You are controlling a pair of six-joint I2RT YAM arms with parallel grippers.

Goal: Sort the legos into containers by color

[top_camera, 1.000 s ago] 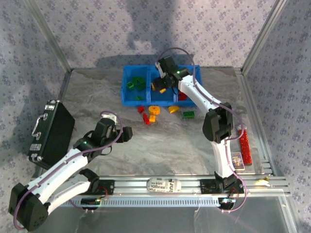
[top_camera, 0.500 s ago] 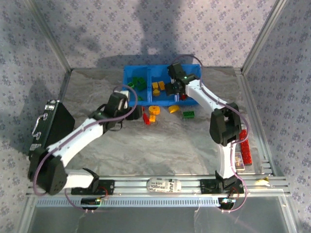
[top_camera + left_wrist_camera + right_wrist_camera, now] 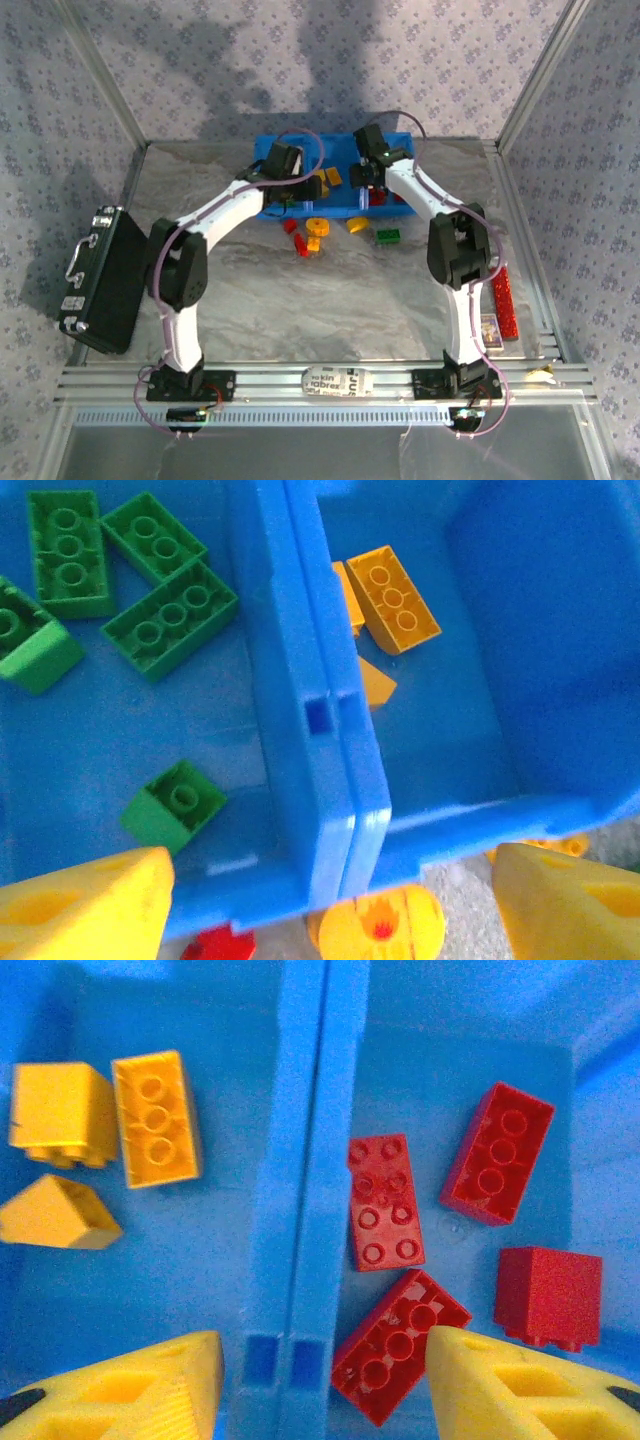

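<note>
The blue tray point(image 3: 268, 208) holds the containers side by side. Green legos point(image 3: 165, 620) lie in the left container, yellow-orange legos point(image 3: 155, 1118) in the middle one, red legos point(image 3: 380, 1200) in the right one. My left gripper point(image 3: 330, 880) hovers open and empty over the left divider near the tray's front wall. My right gripper point(image 3: 325, 1350) is open above the right divider point(image 3: 305, 1160), its right finger point(image 3: 500, 1380) just over a red brick point(image 3: 395, 1345). Loose on the table in front lie a round yellow piece point(image 3: 317, 226), red bricks point(image 3: 291, 226), an orange brick point(image 3: 313, 243), a yellow piece point(image 3: 356, 224) and a green brick point(image 3: 388, 236).
A black case point(image 3: 95, 280) lies at the table's left edge. A red strip point(image 3: 503, 300) and a small card point(image 3: 488, 330) lie at the right edge. A metal frame rail point(image 3: 330, 385) crosses the near side.
My left arm swung from the near left of the table up to the tray. My right gripper shifted from the middle container to the right divider, and its jaws narrowed.
</note>
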